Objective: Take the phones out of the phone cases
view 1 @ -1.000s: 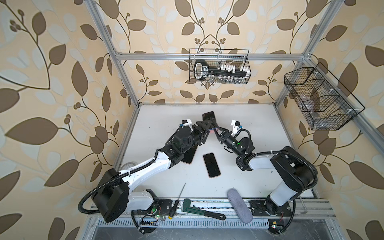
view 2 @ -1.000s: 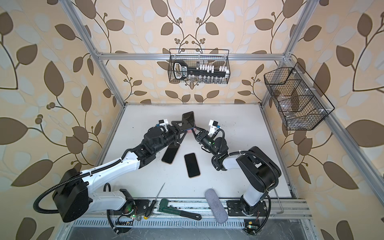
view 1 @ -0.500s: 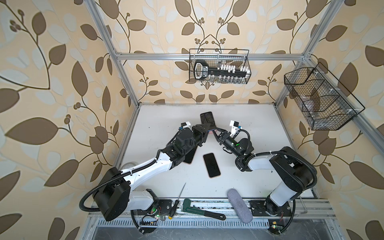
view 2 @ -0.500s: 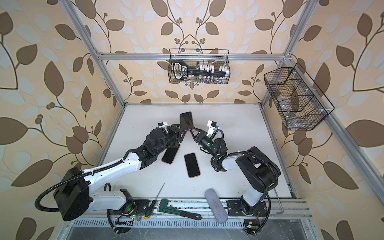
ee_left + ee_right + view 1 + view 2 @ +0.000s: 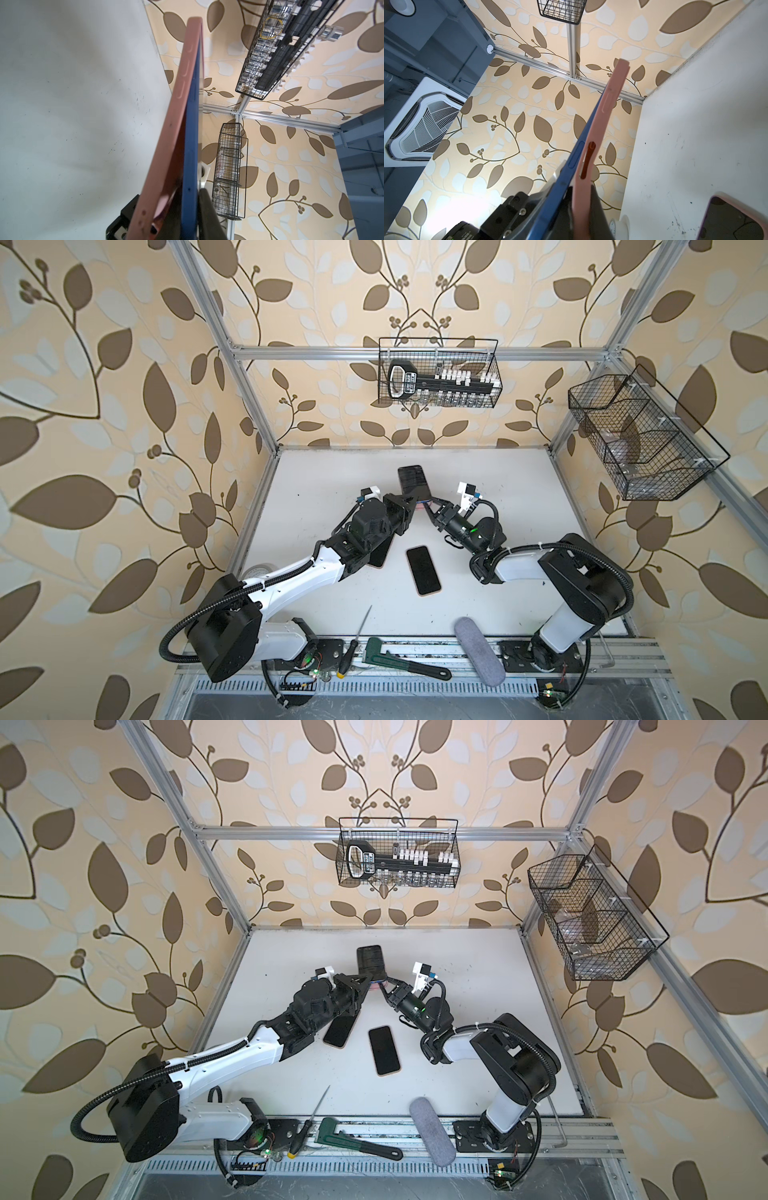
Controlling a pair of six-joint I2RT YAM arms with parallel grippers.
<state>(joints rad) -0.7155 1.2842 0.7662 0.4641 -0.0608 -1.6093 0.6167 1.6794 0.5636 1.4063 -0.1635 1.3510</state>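
Leaf-print walls all round, bright even light.
Beige wallpaper [image 5: 124, 364] with brown leaves fills an aluminium frame [image 5: 316, 351]; white tabletop [image 5: 332, 472] below, a wire basket [image 5: 384, 360] on the back wall, a second basket [image 5: 590, 414] at the side, a ceiling air-conditioner [image 5: 425, 124] overhead.

You had a white table [image 5: 316, 489], faintly speckled; a dark phone [image 5: 423, 570] lay flat near its middle, screen up; a second phone [image 5: 340, 1031] lay near its left, angled; a grey oblong pad [image 5: 478, 651] lay across the front edge.
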